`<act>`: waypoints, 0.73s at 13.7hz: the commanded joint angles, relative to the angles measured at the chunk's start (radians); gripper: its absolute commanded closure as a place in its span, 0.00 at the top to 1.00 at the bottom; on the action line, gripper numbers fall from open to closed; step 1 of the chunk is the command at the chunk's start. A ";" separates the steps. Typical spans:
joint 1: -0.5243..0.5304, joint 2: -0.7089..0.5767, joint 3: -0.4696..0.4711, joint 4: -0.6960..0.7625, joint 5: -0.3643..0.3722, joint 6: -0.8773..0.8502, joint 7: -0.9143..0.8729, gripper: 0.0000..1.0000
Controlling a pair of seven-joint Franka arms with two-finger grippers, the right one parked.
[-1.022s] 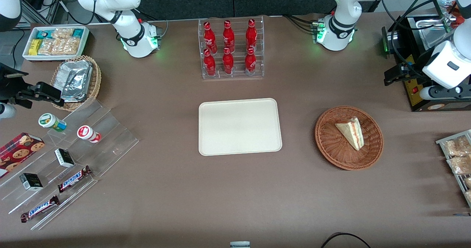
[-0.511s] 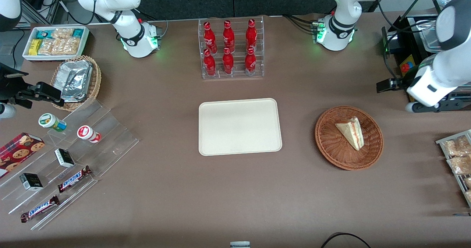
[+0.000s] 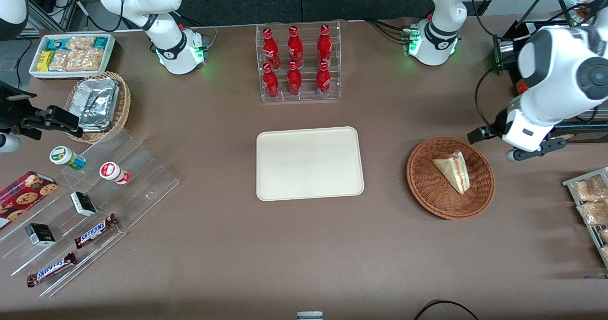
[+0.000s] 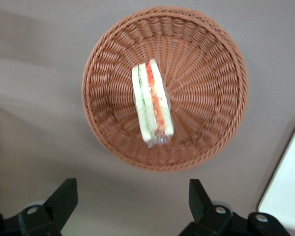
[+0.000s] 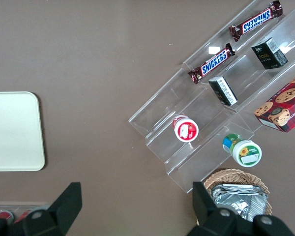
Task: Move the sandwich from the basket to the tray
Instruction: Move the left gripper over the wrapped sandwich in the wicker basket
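A: Front view, quick. Where's the sandwich (image 3: 452, 170) lying?

B: In the brown basket (image 3: 450, 177), toward the working arm's end of the table. Its long axis is running diagonally, point aimed toward the tray (image 3: 309, 163), which is sitting bare mid-table, well apart from the basket.

A: And the gripper (image 3: 477, 135)?

B: Hovering above the table just off the basket's rim, farther from the camera than the sandwich. Most of it is hiding under the arm's white wrist; only a dark tip is showing here.

A: Wrist view?

B: Looking straight down. The sandwich (image 4: 152, 103) is standing on edge in the basket (image 4: 206, 59), red and green filling facing up. The gripper (image 4: 130, 201) is spreading wide and holding nothing, fingers (image 4: 64, 199) straddling bare table short of the basket. Long axis is pointing lengthwise into the jaw gap, so I'm guessing it needs to advance and descend. One tray corner (image 4: 285, 187) is getting cut off at the frame edge.
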 commanded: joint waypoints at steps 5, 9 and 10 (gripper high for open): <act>-0.006 -0.014 -0.008 -0.203 0.019 0.311 -0.113 1.00; -0.006 0.046 -0.008 -0.220 0.019 0.425 -0.194 1.00; -0.006 0.061 -0.008 -0.227 0.019 0.448 -0.216 1.00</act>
